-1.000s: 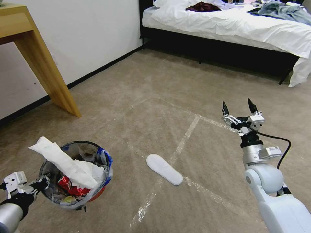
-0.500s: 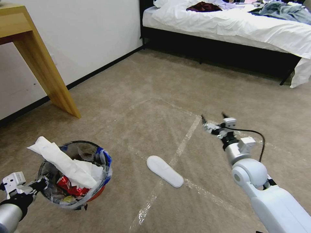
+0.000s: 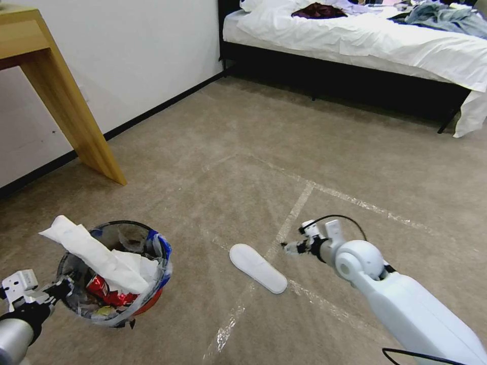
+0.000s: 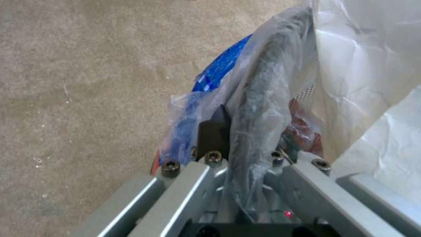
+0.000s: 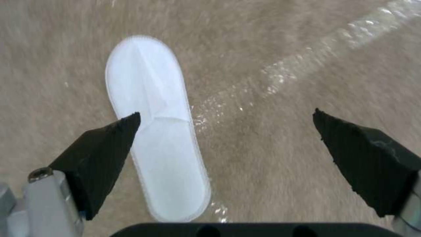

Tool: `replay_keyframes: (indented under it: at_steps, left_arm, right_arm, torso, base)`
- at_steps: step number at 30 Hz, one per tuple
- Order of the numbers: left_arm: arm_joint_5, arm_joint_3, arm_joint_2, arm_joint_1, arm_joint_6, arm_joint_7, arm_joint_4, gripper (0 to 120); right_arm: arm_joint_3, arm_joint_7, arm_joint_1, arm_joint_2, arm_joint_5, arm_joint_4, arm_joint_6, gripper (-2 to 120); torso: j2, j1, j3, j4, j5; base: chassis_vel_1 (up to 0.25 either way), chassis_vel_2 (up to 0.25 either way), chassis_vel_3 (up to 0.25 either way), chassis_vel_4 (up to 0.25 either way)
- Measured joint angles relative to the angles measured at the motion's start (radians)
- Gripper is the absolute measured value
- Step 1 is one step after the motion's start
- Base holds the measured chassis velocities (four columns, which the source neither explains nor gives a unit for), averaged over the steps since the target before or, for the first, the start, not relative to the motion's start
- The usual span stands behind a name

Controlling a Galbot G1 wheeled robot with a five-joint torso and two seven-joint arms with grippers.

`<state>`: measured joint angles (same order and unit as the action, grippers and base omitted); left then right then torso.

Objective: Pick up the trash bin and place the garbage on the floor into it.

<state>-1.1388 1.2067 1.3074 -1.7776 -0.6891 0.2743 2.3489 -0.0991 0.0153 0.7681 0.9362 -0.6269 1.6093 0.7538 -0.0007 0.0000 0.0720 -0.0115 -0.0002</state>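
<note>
L claw [image 3: 57, 290]: I have it clamped on the rim of the trash bin [image 3: 122, 304], bin at my near left, stuffed with white paper and red wrappers | R claw [image 5: 226, 144]: spread wide, holding nothing, low over the carpet [image 3: 213, 152] | white slipper [image 3: 257, 266]: flat on the carpet beside a tape line [image 3: 291, 217], one finger [image 5: 98, 154] over its edge

- No text, brand, number or sign can be read in any view.
- The clear bag lining the trash bin [image 3: 119, 274] carries blue print [image 4: 221, 67] (patches of colour, no letters that can be made out) where it folds over the rim.
- Red wrappers [image 3: 104, 294] inside the bin show no legible wording.
- The white slipper [image 5: 156, 121] on the floor is plain.
</note>
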Motion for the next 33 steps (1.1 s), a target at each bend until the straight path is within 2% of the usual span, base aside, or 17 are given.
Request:
replay_keyframes:
  at_steps: [6, 16, 18, 30, 33]
  left_arm:
    - [0.003, 0.011, 0.026, -0.016, 0.004, 0.000, 0.008, 1]
    - [0.000, 0.044, 0.037, -0.032, 0.008, -0.003, 0.010, 1]
    - [-0.005, 0.052, 0.033, -0.036, 0.009, -0.003, 0.009, 1]
    - [-0.012, 0.056, 0.026, -0.037, 0.009, -0.003, 0.001, 1]
    - [-0.012, 0.056, 0.026, -0.037, 0.009, -0.004, 0.000, 1]
  right_arm:
    - [-0.131, 0.066, -0.123, 0.070, 0.076, -0.163, -0.005, 100]
    - [-0.242, 0.080, -0.160, 0.171, 0.111, -0.288, -0.014, 100]
    - [-0.269, 0.086, -0.164, 0.206, 0.133, -0.336, -0.039, 99]
    - [-0.285, 0.098, -0.190, 0.278, 0.159, -0.473, -0.125, 98]
    - [-0.287, 0.099, -0.194, 0.301, 0.163, -0.511, -0.151, 90]
  torso:
    - [0.000, 0.000, 0.000, 0.0002, -0.0001]
    - [0.000, 0.000, 0.000, 0.0000, 0.0000]
    - [0.000, 0.000, 0.000, 0.0000, 0.0000]
    - [0.000, 0.000, 0.000, -0.0001, -0.0001]
    - [0.000, 0.000, 0.000, 0.0000, 0.0001]
  base:
    - [0.000, 0.000, 0.000, 0.000]
    - [0.000, 0.000, 0.000, 0.000]
    - [0.000, 0.000, 0.000, 0.000]
    - [0.000, 0.000, 0.000, 0.000]
    - [0.000, 0.000, 0.000, 0.000]
